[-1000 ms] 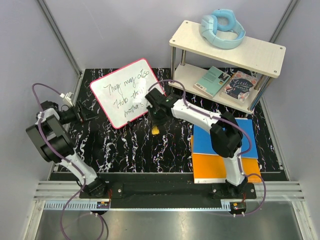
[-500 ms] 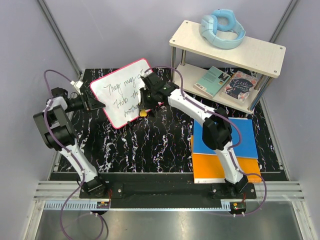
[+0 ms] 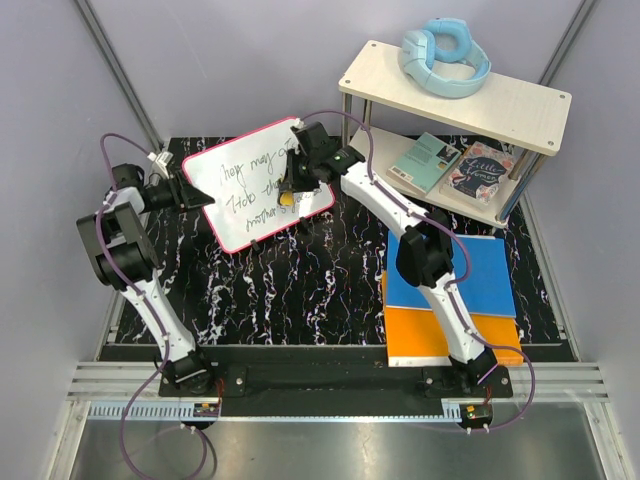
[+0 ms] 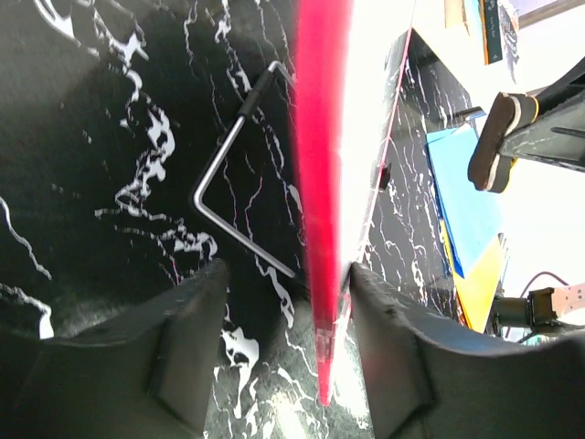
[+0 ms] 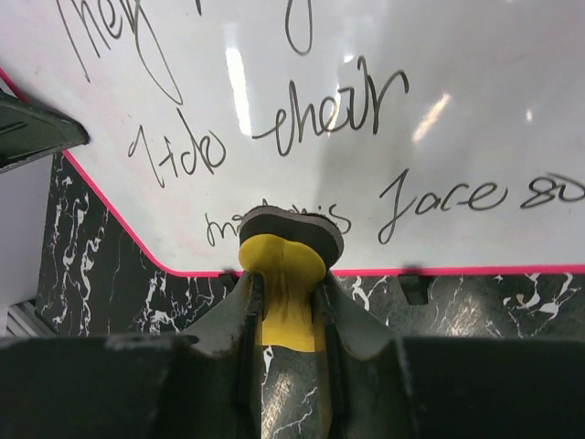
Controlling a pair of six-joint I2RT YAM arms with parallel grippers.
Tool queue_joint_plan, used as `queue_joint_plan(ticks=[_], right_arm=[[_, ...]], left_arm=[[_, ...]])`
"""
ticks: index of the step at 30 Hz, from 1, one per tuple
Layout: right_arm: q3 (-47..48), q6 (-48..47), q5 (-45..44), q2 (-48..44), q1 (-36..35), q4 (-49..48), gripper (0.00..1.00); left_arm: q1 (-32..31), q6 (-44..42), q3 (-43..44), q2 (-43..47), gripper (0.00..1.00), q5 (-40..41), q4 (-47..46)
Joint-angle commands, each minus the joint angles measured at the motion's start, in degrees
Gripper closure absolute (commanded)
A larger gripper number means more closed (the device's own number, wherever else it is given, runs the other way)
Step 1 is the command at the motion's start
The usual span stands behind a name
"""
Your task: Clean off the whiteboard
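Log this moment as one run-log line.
left jaws: astride whiteboard rim, not clamped | right jaws: shut on eraser | eraser: pad at lowest writing | whiteboard: writing present

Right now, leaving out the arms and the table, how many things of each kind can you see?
Whiteboard: 1
Eraser: 1
Books: 2
Headphones: 1
Shelf: 1
Flat sheets, blue and orange: 2
Total: 8

Open marbled mat (image 3: 290, 290) in front of whiteboard (image 3: 235, 205), shelf (image 3: 500, 100) blocking right, wire stand (image 4: 197, 194) behind it
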State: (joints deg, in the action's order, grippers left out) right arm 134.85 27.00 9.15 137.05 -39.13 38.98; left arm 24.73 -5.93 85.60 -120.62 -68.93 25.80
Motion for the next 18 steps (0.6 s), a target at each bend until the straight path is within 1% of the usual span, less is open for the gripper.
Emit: queue_joint_plan(ticks=[1, 2, 5, 6, 8, 9, 13, 15, 18], right_arm=[[5.16, -1.69, 1.4, 2.77, 0.9, -0.22, 1.0], [5.34, -1.87, 1.49, 3.13, 1.08, -0.14, 1.0], [5.6, -2.39, 0.79, 4.1, 1.43, -0.22, 1.0], [5.6, -2.57, 0.18, 4.36, 1.43, -0.4, 1.0], [5.78, -3.36, -0.18, 4.71, 1.52, -0.4, 1.0], [5.87, -3.27, -0.44, 4.97, 1.52, -0.4, 1.0], [5.43, -4.15, -0.71, 5.24, 1.6, -0.4, 1.0], [4.82, -4.68, -0.97, 4.89, 1.6, -0.4, 1.0], [4.11, -5.21, -1.85, 4.28, 1.61, -0.4, 1.0]], left_arm=[[-1.09, -0.39, 3.61, -1.73, 0.46, -0.24, -3.04], [-1.09, -0.48, 3.87, -1.9, 0.47, -0.24, -3.04], [-1.09, -1.53, 4.13, -1.99, 0.56, -0.51, -2.51], [-1.0, -2.84, 3.96, -1.9, 0.61, -0.42, -1.64], [-1.0, -4.43, 3.61, -1.64, 0.64, 0.1, -0.58], [-1.0, -6.7, 3.26, -1.55, 0.66, 0.37, 1.08], [-0.91, -9.18, 3.69, -1.81, 0.69, 0.02, 4.34], [-1.0, -10.67, 3.96, -1.38, 0.71, 1.07, 5.74], [-0.83, -13.22, 5.45, -1.46, 0.81, 2.66, 9.51]])
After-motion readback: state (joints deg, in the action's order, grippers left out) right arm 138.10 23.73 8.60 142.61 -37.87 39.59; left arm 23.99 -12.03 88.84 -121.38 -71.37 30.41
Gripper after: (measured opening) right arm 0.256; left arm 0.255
